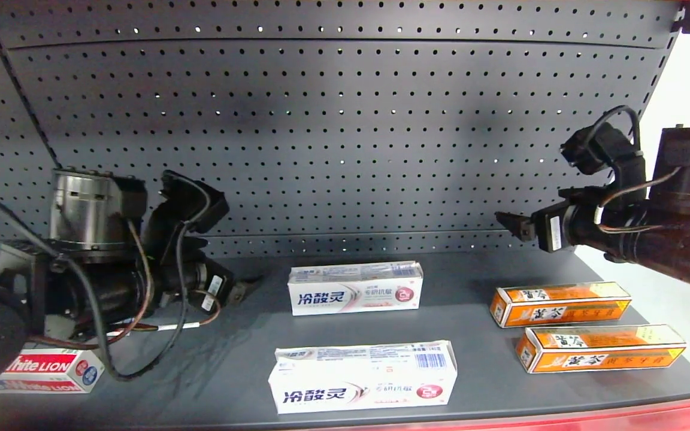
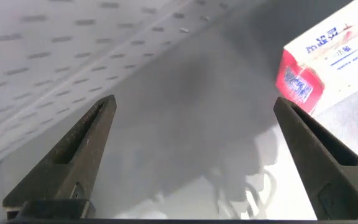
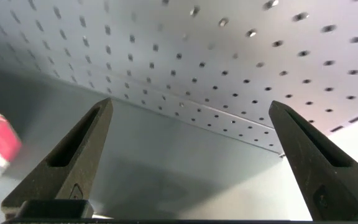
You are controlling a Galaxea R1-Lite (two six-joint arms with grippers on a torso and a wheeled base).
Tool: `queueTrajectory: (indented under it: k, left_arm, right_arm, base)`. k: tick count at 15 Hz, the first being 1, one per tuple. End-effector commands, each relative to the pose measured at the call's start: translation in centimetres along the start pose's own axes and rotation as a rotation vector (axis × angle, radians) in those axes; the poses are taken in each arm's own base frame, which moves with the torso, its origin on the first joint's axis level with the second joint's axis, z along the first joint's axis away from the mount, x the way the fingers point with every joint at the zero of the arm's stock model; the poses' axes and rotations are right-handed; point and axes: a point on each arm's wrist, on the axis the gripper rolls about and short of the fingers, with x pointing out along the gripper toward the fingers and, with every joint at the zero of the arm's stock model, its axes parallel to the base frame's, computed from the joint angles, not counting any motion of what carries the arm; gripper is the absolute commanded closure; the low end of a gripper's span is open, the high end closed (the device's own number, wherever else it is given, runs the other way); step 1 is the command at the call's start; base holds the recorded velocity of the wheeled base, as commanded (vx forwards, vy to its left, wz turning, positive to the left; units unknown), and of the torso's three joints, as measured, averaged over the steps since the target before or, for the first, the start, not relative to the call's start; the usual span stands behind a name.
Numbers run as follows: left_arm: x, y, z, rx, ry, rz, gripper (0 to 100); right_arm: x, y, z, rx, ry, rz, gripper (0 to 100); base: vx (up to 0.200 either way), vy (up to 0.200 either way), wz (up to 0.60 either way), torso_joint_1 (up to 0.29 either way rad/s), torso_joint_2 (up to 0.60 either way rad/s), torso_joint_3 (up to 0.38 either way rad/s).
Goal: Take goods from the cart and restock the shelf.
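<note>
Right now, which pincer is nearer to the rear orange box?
Right. The right pincer hangs open just above the inner end of the rear orange box; the left pincer sits low far across the shelf, beyond the rear white box.

Black arms (image 1: 111, 293), silver cylindrical wrist housings (image 1: 84, 203), looping black and brown cables (image 1: 104, 350), dark tapered jaws

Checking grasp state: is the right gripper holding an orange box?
No, the right gripper is open and empty; the rear orange box and front orange box lie on the shelf.
</note>
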Motion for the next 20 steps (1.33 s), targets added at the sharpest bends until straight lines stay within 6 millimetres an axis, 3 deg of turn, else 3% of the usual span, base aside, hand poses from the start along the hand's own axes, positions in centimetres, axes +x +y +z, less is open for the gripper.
queueTrajectory:
  k: [1, 5, 7, 10, 11, 13, 17, 20]
  left_arm:
    - [-5.8, 1.2, -1.1, -0.027, -0.108, 0.073, 0]
    - [-12.2, 1.1, -4.6, -0.059, -0.230, 0.151, 0]
    - [-15.0, 0.9, -7.6, -0.086, -0.257, 0.225, 0]
    - [-17.1, 0.5, -10.0, -0.170, -0.300, 0.303, 0]
    - [-17.1, 0.5, -10.0, -0.170, -0.300, 0.303, 0]
    - [-19.6, -0.5, -12.0, -0.200, -0.370, 0.388, 0]
    - [-22.6, -2.2, -15.8, -0.211, -0.372, 0.458, 0]
    - [-23.7, -3.5, -18.6, -0.221, -0.380, 0.475, 0]
  right_arm:
    - [-2.5, -0.8, 1.1, 0.044, -0.061, -0.011, 0]
    - [-7.1, -1.9, 0.0, 0.071, -0.089, -0.038, 0]
    - [-10.0, -2.9, -1.3, 0.111, -0.097, -0.084, 0]
    - [-12.6, -3.6, -4.9, 0.115, -0.040, -0.151, 0]
    - [-12.6, -3.6, -4.9, 0.115, -0.040, -0.151, 0]
    - [-16.3, -3.9, -6.8, 0.127, -0.073, -0.226, 0]
    - [-18.9, -3.4, -10.1, 0.187, -0.072, -0.277, 0]
    - [-20.8, -2.8, -12.8, 0.240, -0.081, -0.332, 0]
  base:
    - [0.000, 0.000, 0.00, 0.000, 0.00, 0.000]
    - [0.000, 0.000, 0.00, 0.000, 0.00, 0.000]
    - [0.000, 0.000, 0.00, 0.000, 0.00, 0.000]
    - [0.000, 0.000, 0.00, 0.000, 0.00, 0.000]
    - [0.000, 0.000, 0.00, 0.000, 0.00, 0.000]
    - [0.000, 0.000, 0.00, 0.000, 0.00, 0.000]
    - [0.000, 0.000, 0.00, 0.000, 0.00, 0.000]
    - [0.000, 0.000, 0.00, 0.000, 0.00, 0.000]
